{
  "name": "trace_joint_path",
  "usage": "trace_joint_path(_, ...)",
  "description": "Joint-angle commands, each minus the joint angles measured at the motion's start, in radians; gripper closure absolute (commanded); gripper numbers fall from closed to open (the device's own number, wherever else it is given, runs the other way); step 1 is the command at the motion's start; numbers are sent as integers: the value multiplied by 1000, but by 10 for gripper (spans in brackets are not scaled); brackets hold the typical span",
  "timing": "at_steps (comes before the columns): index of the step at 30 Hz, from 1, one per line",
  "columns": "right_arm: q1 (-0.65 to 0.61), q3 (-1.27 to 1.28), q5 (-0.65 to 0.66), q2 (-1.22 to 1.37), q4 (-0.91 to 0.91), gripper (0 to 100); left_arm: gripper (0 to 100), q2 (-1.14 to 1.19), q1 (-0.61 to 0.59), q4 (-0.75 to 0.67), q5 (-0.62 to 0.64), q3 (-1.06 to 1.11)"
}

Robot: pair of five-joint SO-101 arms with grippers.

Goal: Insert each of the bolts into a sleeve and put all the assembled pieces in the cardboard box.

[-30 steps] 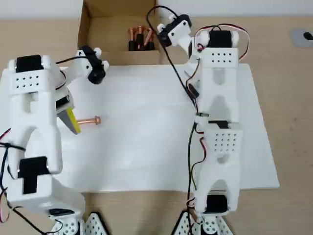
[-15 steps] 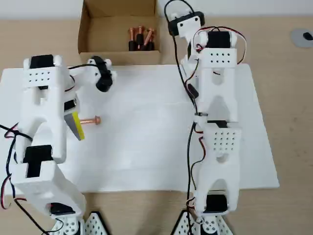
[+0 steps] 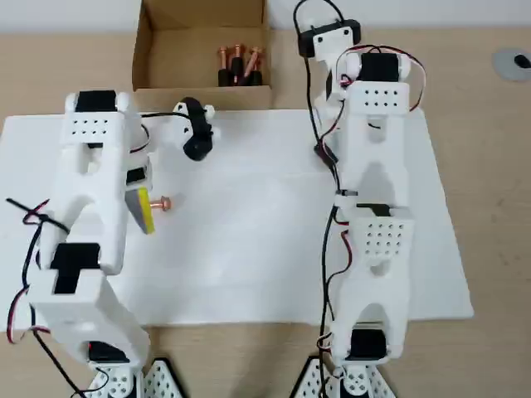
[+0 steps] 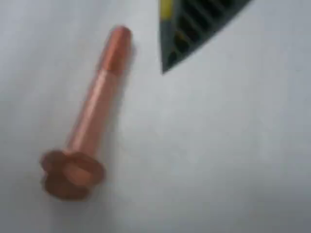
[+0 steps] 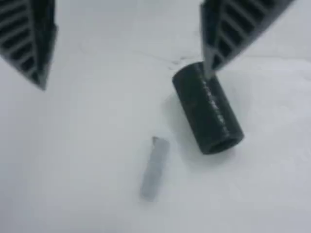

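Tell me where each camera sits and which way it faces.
High view: fixed above the table, looking straight down on the white sheet and cardboard box; left arm and right arm show.
Left wrist view: on the left arm's wrist, facing down at the bolt on the sheet; one own finger shows.
Right wrist view: on the right arm's wrist, facing down at the sleeve on the sheet; both own fingers show, spread apart.
Shared: high and left wrist views both show the bolt.

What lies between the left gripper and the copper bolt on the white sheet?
Only bare white sheet separates the left gripper from the bolt, as the left wrist view shows.
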Motion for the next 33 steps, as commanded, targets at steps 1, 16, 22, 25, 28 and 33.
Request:
trace_joint_path(1,22,-31,-5,-16,14,748,577,38,23,-43,-9,-14)
trace_joint_path(16,22,-33,-8,-18,14,748,577,348,20,-38,-5,-288)
trace_joint_path(22,24,-36,-6,-18,14,748,629,473,18,-38,38,-356)
trace_joint_path(25,24,-71,-11,-18,14,748,729,512,18,-35,66,-397)
trace_joint_path(28,22,-113,-12,-18,14,748,827,539,18,-35,87,-425)
trace_joint_path(33,24,-124,-12,-18,14,748,850,539,9,3,84,-433)
